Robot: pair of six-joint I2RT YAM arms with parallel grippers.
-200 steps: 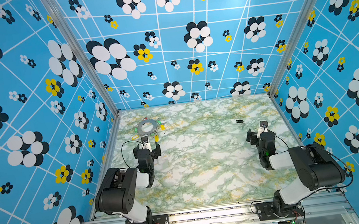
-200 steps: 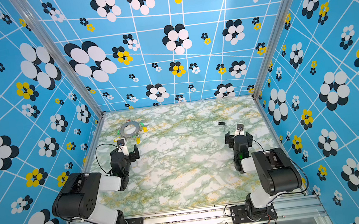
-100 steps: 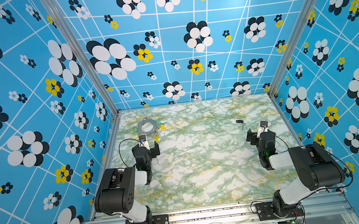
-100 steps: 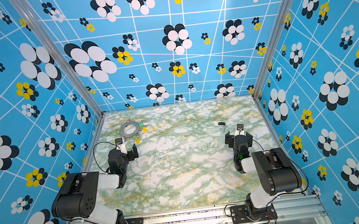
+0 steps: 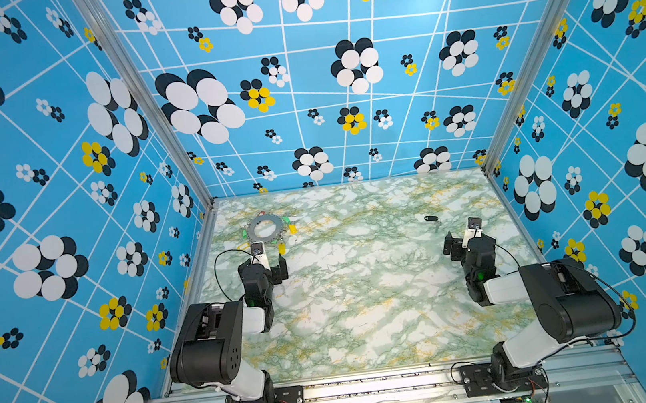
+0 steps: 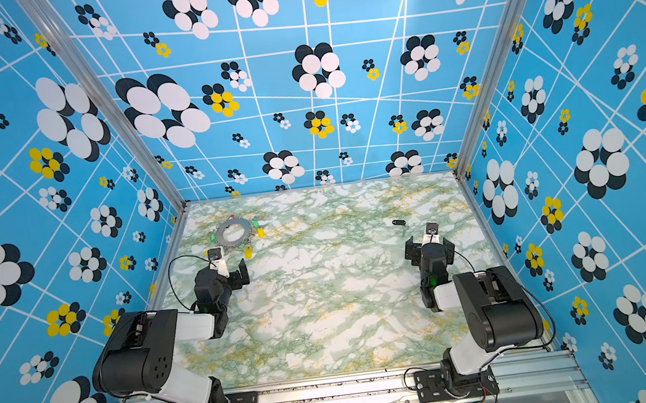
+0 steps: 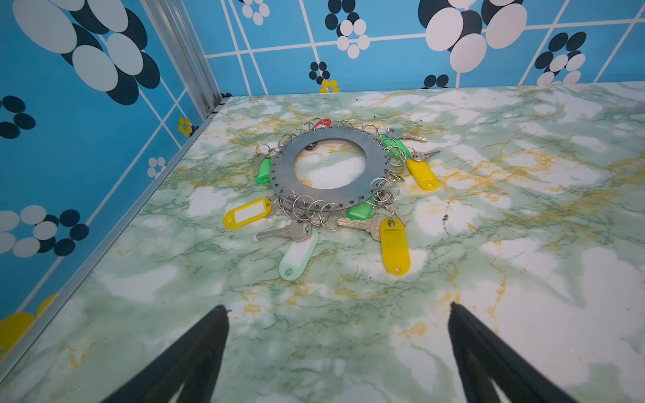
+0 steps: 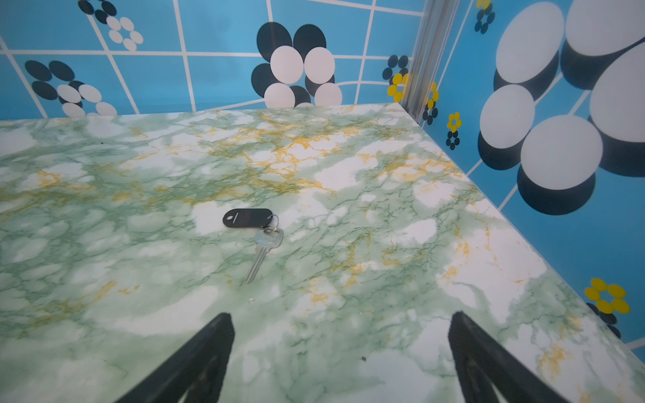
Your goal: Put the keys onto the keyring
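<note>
Right now the keys [image 8: 268,239] lie flat on the green-marbled counter [image 8: 401,223], toward its far right side and well apart from the keyring [image 7: 328,198]. They are a single silver key joined by a small wire loop to a black oblong tag [image 8: 247,218]. The blade end is nearer the right tool [image 8: 341,314] than the tag is. That tool hovers short of the key, its jaws spread wide with nothing between them.

The keyring rests flat near the far left corner. It is a grey disc with a large round hole, its rim pierced by small holes and hung with many wire rings [image 7: 307,206]. Several rings carry silver keys with yellow tags [image 7: 394,246], green tags [image 7: 359,211] and one red tag [image 7: 323,122]. The left tool [image 7: 338,307] sits just before it, also wide and empty.
</note>
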